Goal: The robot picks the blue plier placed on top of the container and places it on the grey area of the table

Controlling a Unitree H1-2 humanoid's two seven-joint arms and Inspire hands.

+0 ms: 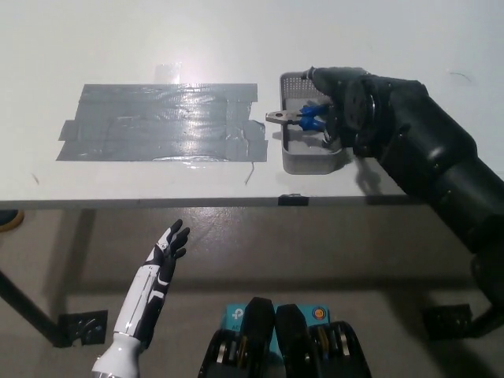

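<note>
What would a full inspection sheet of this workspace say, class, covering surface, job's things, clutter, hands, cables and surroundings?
Surface: white table, with a grey area of tape.
Job's things: blue plier lies across the grey container, metal tip over its left rim.
Clutter: nothing seen.
Hands: black right hand over the plier's handles, grasp unclear; white left hand open, held up in front of the table edge.
Cables: nothing seen.
Surroundings: floor below; table-leg foot at lower left.

I see shiny grey tape (pixel 161 122) with wrinkles at my 11 o'clock, smooth matt white table (pixel 236 31), dull grey container (pixel 313 161) like plastic at 1 o'clock, blue plier (pixel 293 119) with bare metal nose, blue grips look rubbery
</note>
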